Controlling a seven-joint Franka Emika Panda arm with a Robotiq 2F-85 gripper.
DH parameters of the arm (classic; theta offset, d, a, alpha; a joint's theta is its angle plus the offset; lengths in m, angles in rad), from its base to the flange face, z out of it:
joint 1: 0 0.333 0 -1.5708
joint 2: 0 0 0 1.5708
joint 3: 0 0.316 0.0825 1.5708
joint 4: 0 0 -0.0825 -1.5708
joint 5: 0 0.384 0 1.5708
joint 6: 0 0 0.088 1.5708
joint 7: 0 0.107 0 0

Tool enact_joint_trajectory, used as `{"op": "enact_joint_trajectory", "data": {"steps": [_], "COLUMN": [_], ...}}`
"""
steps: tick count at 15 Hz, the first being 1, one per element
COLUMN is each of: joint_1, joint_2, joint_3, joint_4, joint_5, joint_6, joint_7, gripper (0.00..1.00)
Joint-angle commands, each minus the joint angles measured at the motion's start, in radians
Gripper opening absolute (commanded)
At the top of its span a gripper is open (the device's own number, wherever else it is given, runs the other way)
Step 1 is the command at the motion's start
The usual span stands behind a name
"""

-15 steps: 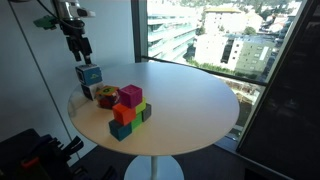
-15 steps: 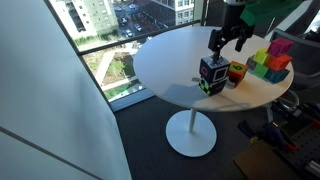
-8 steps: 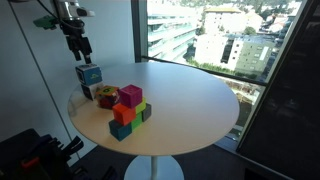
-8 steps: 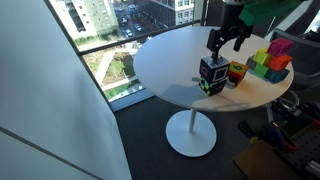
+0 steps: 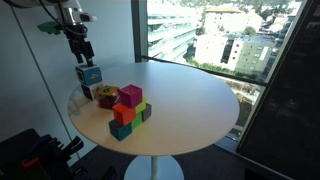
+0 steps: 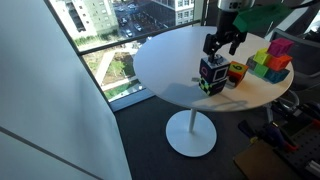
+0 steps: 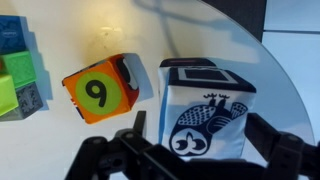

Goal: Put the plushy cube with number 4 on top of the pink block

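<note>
Round table (image 5: pixel 190 100) | gripper (image 5: pixel 78 50) spread wide — above plushy cube with number 4 (image 5: pixel 89 75) | pink block (image 5: pixel 130 96) nearby

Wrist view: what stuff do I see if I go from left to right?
Small green and blue blocks → cube with the orange 9 face → big plushy cube with the black-and-white picture.

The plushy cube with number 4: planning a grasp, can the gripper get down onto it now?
Probably yes: the open gripper hangs above the plushy cube, nothing between them, and the orange-faced cube beside it stands clear.
</note>
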Motion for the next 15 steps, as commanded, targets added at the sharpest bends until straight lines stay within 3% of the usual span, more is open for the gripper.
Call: {"op": "enact_joint_trajectory", "data": {"steps": [1, 15], "joint_1": [0.015, 0.045], "joint_2": [0.04, 0.086], "joint_3": [-0.011, -0.017], "joint_4": [0.036, 0.088], "joint_5": [-0.012, -0.044], "joint_6": [0.016, 0.001], "joint_7": [0.012, 0.024], "gripper": [1.0, 1.0]}}
